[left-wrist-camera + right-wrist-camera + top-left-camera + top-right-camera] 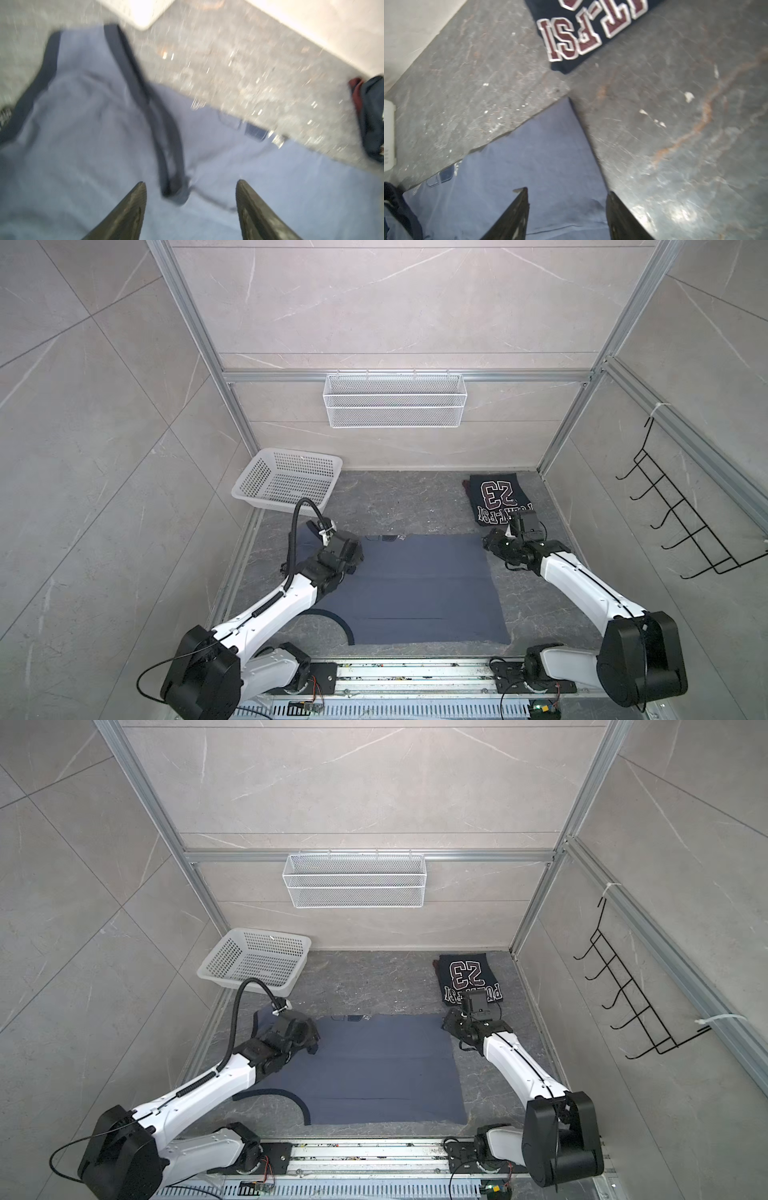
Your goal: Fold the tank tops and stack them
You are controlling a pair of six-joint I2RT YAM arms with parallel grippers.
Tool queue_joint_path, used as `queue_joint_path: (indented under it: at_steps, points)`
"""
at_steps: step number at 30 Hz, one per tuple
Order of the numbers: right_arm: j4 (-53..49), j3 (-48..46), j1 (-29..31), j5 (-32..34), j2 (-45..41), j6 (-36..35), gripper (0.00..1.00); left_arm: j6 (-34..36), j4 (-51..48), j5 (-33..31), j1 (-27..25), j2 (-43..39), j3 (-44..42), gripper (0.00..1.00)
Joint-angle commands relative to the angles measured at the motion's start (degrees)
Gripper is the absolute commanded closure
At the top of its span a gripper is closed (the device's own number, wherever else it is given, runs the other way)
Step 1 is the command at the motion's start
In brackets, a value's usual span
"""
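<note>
The slate blue-grey tank top [415,593] [374,1069] lies spread flat in the middle of the dark table in both top views. One dark-trimmed strap [336,622] curls off its near left corner. My left gripper [355,556] [191,184] hovers over the top's far left part, open, with another dark strap [145,93] lying loose on the cloth just ahead of its fingertips. My right gripper [488,541] [568,190] is open over the far right corner of this top [529,166], holding nothing. The navy tank top [496,495] [581,25] lies folded at the back right, lettering up.
A white perforated basket [286,481] sits tilted at the back left of the table. A wire mesh basket [395,400] hangs on the back wall. A black hook rack [685,522] is on the right wall. The arms' base rail [415,676] runs along the front.
</note>
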Motion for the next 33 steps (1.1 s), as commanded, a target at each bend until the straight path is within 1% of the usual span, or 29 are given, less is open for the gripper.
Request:
queue_joint_path:
  at_steps: [1, 3, 6, 8, 10, 12, 17, 21, 25, 33]
  points:
    - [-2.0, 2.8, 3.8, -1.5, 5.0, -1.3, 0.40, 3.9, -6.3, 1.1, 4.8, 7.0, 7.2, 0.29]
    - [-1.7, 4.2, 4.9, -1.6, 8.2, -0.6, 0.40, 3.6, -8.2, 3.0, 8.5, 11.6, 11.2, 0.28]
    - [-1.8, 5.4, 5.0, -1.0, 11.6, -0.5, 0.40, 3.6, -9.2, 0.1, 12.2, 16.5, 14.7, 0.27]
    - [-1.5, 5.6, 5.1, -0.5, 12.5, -0.9, 0.41, 3.1, -9.4, 0.6, 15.7, 19.1, 16.3, 0.27]
    - [-1.5, 5.8, 4.9, -0.5, 13.5, -1.3, 0.40, 3.5, -5.5, 2.8, 18.4, 20.0, 15.6, 0.27]
    - [-1.7, 5.8, 4.7, -0.5, 14.4, -1.3, 0.40, 4.6, -1.4, 4.2, 19.8, 20.9, 14.9, 0.27]
    - [-0.8, 4.5, 4.3, -1.1, 14.3, -0.9, 0.40, 6.3, -4.2, 1.0, 20.1, 27.2, 19.9, 0.28]
    - [-0.7, 3.7, 4.2, -1.1, 12.9, -1.1, 0.40, 7.0, -3.4, -0.4, 20.2, 30.7, 21.0, 0.31]
    - [-0.9, 3.2, 4.1, -1.0, 11.9, -1.2, 0.41, 8.0, -3.1, -0.3, 20.2, 33.8, 22.8, 0.37]
    - [-1.2, 2.6, 3.6, -1.0, 10.7, -1.4, 0.41, 8.2, -3.8, -1.7, 20.3, 37.2, 24.6, 0.53]
